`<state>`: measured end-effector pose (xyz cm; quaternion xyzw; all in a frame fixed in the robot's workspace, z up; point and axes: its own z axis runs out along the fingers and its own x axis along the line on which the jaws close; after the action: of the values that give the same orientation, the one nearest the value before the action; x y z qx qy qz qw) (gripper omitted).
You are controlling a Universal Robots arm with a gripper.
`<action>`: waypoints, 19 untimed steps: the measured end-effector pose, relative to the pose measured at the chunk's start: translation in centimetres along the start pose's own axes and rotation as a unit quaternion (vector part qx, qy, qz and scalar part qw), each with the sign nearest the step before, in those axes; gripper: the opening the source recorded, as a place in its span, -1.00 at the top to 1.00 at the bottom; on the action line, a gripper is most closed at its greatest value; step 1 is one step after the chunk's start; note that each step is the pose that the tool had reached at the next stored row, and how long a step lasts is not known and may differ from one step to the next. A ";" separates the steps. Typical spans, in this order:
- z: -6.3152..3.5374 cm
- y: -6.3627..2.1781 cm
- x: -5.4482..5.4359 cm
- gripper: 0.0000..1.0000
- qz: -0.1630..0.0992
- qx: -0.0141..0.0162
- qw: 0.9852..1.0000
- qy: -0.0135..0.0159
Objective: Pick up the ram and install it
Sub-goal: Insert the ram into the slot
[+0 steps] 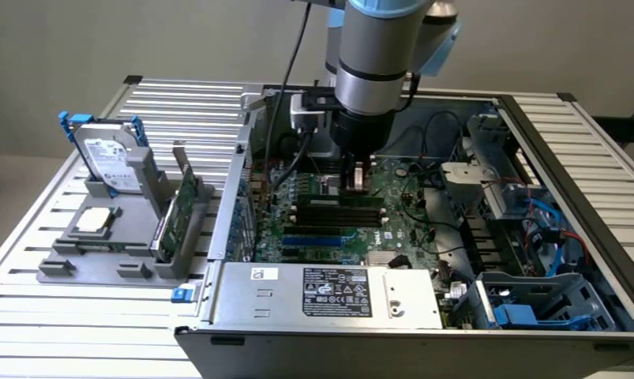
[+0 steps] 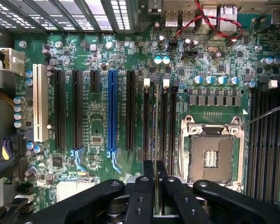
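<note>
gripper [image 1: 354, 175] [image 2: 155, 184]: fingers nearly together, clamped on ram [image 2: 157, 121] | ram: upright, edge-on, in line with the black slots [image 2: 172, 126] beside CPU socket [image 2: 213, 156], mid-motherboard [image 2: 98, 135] | seated in slot: cannot tell | case [image 1: 401, 347]: open | hard drive [image 1: 111, 162]: standing near the table [image 1: 64, 316] edge at the exterior view's left

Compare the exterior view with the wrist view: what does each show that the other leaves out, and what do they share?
Exterior view: the arm over the open case, and on the exterior view's left a hard drive and a green card standing in a holder. Wrist view: the white slot, the empty CPU socket, and the ram edge-on in the gripper. Shared: that gripper, the motherboard and its blue slot.
</note>
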<state>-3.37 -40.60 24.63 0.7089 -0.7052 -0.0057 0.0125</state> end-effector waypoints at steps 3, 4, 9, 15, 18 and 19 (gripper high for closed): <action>0.55 0.07 0.0 0.73 0.000 0.000 1.000 0.000; 0.74 0.08 0.0 0.73 0.000 0.000 1.000 0.000; 1.61 0.09 0.0 0.73 0.000 0.002 1.000 0.000; 1.67 0.22 0.0 0.73 0.000 0.009 1.000 0.002; 1.67 0.25 0.0 0.73 0.000 0.009 1.000 0.003; 1.66 0.26 0.0 0.73 0.000 0.009 1.000 0.004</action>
<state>-3.67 -40.65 22.97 0.7088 -0.7054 0.0032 0.0092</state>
